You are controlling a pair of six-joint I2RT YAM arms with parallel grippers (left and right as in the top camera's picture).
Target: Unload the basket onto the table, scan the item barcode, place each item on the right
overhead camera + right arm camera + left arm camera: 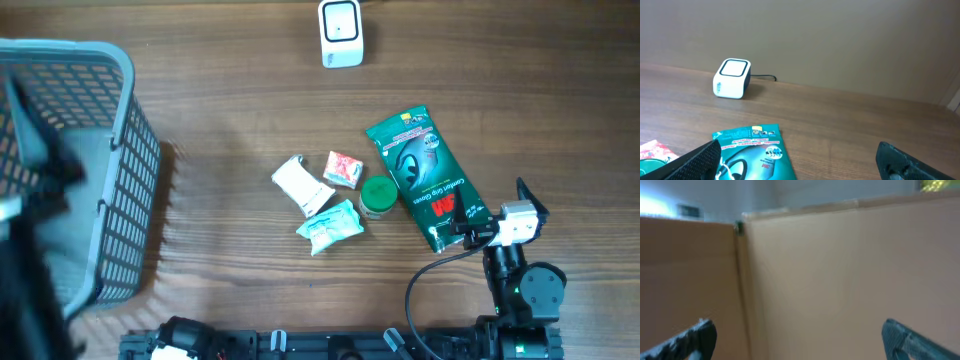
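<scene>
A white barcode scanner (341, 33) (731, 78) stands at the table's far edge. Mid-table lie the items: a green 3M package (424, 177) (753, 149), a white box (301, 184), a red packet (343, 169) (652, 150), a green round lid (378, 195) and a teal-white pouch (330, 226). My right gripper (497, 213) (800, 165) is open and empty at the near end of the green package, its left finger over the package's edge. My left gripper (800, 347) is open and empty, facing brown cardboard walls (840, 270). No barcode shows.
A grey-blue mesh basket (125, 170) stands at the left side of the table, with the dark blurred left arm (30, 230) over it. The scanner's cable (763, 77) runs along the back. Bare wooden table lies right of the green package.
</scene>
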